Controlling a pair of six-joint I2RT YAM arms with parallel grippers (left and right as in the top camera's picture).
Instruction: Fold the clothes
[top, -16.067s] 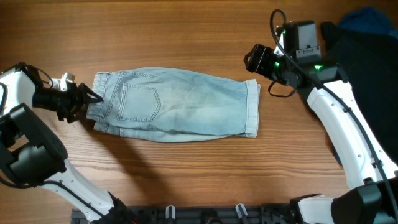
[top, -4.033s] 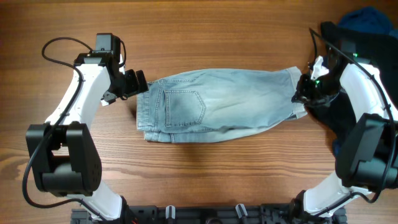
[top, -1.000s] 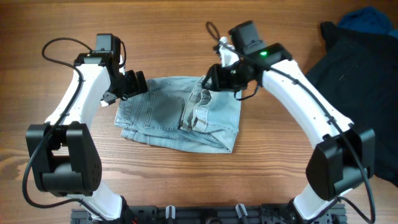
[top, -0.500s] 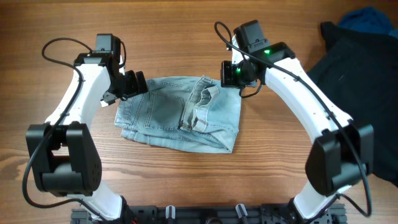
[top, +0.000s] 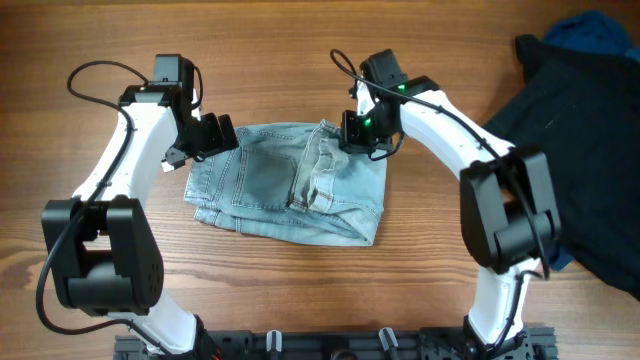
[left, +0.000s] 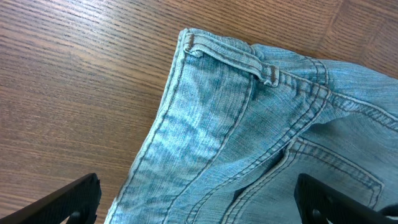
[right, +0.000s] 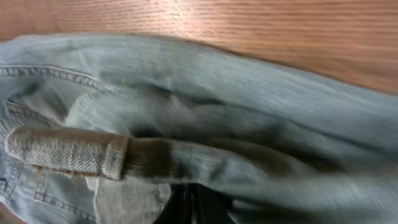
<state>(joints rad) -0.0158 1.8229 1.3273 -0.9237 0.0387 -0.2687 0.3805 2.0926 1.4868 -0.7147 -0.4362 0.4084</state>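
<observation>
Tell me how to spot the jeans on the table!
Look at the wooden table, near its middle. There lies a folded light-blue denim garment with a stitched pocket. Its neighbour, the black garment at the right edge, is darker and bigger.

No readable text, label, brand, number or sign shows in any of the three views.

Warm brown wood-grain table.
</observation>
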